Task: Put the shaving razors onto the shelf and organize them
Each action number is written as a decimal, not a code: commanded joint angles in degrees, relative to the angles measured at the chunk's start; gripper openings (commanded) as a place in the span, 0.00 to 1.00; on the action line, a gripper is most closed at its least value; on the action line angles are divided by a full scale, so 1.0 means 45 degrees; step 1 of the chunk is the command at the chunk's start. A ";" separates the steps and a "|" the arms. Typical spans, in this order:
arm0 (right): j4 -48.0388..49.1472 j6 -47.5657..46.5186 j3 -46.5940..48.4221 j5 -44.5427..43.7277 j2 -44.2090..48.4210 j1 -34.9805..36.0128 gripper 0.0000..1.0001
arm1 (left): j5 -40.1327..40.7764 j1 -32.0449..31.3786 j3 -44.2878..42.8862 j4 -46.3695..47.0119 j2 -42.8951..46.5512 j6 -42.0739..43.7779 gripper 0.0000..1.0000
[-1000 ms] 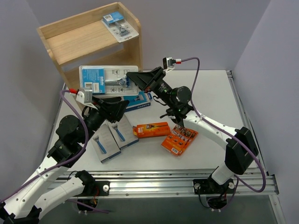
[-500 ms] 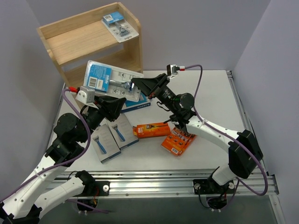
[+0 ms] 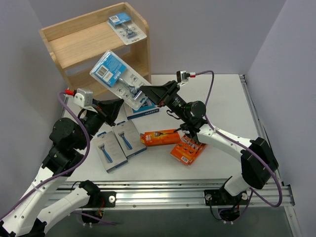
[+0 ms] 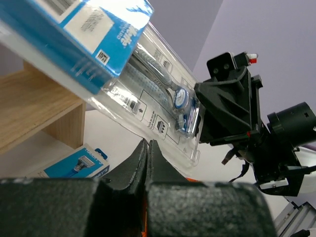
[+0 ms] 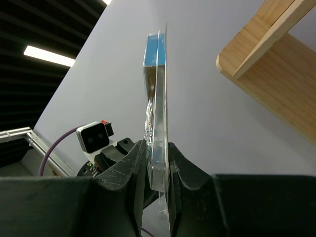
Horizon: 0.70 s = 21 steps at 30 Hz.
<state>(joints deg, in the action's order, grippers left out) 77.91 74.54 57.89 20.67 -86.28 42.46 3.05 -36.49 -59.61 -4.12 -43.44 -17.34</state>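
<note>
The matte white tabletop [image 3: 222, 98] has a light wooden two-tier shelf [image 3: 79, 47] of flat boards with a low rim at its far-left corner. A flat, glossy clear blister pack [image 3: 118, 79] hangs before the shelf, its long axis slanting up-left and its blue card header nearest the shelf. The right end effector [image 3: 144, 92] pinches its lower end. The left end effector [image 3: 118, 104], just below, is closed and empty.

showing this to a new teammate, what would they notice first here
First, the large clear blister pack, held tilted in the air by the right gripper, close to the wooden shelf. Below it the left gripper is shut on nothing, and orange boxes and grey-and-blue boxes lie on the table.
</note>
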 commanded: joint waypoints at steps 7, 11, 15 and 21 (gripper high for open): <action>0.5655 -0.0315 -0.0638 0.2692 0.0014 0.0448 0.20 | -0.0540 0.0355 -0.0874 0.2458 0.0044 -0.1086 0.02; 0.5909 -0.0257 -0.0637 0.2810 -0.0123 0.0448 0.11 | -0.0600 0.0394 -0.0717 0.2654 -0.0073 -0.1438 0.02; 0.6338 0.0035 -0.0696 0.2888 -0.0260 0.0467 0.00 | -0.0444 0.0433 -0.0581 0.2518 -0.0171 -0.1459 0.02; 0.6476 -0.0041 -0.1047 0.2518 -0.0104 0.0448 0.00 | 0.0103 0.0531 -0.0814 0.1561 0.0101 -0.1030 0.33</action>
<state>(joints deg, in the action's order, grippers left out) 72.47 74.59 53.10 31.73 -88.38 44.66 2.39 -34.61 -60.93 3.38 -43.97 -22.72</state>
